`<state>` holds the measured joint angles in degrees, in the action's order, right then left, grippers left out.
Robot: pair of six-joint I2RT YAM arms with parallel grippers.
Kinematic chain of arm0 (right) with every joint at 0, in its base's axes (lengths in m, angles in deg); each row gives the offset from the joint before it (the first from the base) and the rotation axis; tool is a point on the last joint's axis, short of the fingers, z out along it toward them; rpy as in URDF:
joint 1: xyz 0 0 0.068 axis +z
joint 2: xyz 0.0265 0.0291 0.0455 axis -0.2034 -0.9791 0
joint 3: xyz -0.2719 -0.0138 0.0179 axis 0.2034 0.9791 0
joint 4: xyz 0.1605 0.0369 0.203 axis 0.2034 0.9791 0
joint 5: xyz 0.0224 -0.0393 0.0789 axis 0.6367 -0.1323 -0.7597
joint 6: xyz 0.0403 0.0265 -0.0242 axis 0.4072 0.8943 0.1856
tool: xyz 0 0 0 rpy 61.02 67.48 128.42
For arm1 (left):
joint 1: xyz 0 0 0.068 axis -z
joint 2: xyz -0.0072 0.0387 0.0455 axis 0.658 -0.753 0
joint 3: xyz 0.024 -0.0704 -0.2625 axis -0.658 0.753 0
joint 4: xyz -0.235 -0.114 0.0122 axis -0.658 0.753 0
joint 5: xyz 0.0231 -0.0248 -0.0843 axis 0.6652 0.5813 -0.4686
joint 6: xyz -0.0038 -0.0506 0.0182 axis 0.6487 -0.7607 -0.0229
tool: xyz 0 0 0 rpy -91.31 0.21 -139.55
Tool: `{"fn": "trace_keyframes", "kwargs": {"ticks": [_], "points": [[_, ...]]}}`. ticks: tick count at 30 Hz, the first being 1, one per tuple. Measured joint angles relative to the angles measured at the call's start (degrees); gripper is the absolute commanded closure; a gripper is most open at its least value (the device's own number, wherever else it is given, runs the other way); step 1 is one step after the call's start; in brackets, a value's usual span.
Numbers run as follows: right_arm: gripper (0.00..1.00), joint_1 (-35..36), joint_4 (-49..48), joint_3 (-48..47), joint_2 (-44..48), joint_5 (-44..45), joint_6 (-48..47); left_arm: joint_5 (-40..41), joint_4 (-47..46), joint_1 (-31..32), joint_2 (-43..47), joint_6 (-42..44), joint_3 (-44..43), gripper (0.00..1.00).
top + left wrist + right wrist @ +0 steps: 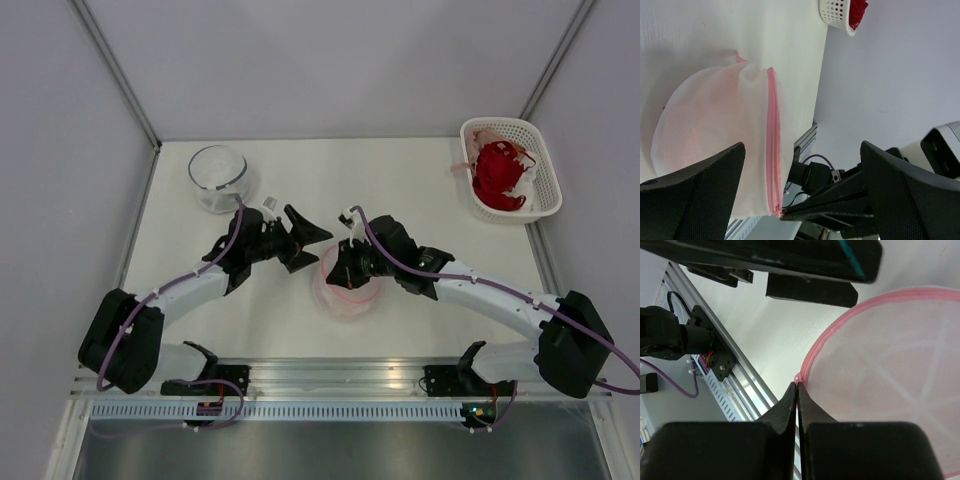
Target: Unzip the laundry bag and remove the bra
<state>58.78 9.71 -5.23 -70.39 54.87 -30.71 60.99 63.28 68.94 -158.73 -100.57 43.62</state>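
1. Near the table's (420,180) front middle lies the laundry bag (350,296), with a second mesh bag and the lattice basket (535,165) well apart at the back corners.
2. The right gripper (341,272) reaches left, its fingers pinched together on the bag's pink zipper rim. The left gripper (308,244) hovers just beside it, its fingers spread wide.
3. The bag is rounded white see-through mesh, and no bra shows through it.
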Motion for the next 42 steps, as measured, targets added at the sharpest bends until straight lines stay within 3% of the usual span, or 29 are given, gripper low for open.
{"fn": "trace_keyframes", "kwargs": {"ticks": [7, 10, 11, 16, 25, 35, 42], "points": [[1.0, 0.09, 1.62, 0.0, -0.09, 1.33, -0.5, -3.26, -0.13, 1.09, -9.2, 0.72, -3.91, 0.02], [0.99, 0.09, 2.51, 0.0, -0.09, 2.36, -0.79, -4.7, 0.35, 1.73, -9.79, 1.81, -4.85, 0.15], [1.0, 0.09, 2.69, 0.0, -0.09, 2.8, -0.83, -5.07, 0.31, 1.88, -9.64, 1.99, -4.87, 0.25], [0.99, 0.09, 2.89, -0.02, -0.72, 4.11, -0.85, -6.1, 0.07, 1.97, -8.09, 2.84, -4.55, 0.56], [1.0, 0.11, 4.7, -0.13, -0.81, 6.78, -0.98, -7.26, -1.81, 2.25, -8.09, 3.3, -2.99, 0.98], [1.0, 0.11, 7.93, -0.24, 1.62, 9.92, -1.29, -7.65, -3.28, 1.64, -10.84, 3.37, -2.97, 0.98], [1.0, 0.11, 9.35, -0.76, 2.4, 14.16, -1.44, -10.45, -4.11, -4.35, -10.82, 3.32, -2.05, 0.98]]}}
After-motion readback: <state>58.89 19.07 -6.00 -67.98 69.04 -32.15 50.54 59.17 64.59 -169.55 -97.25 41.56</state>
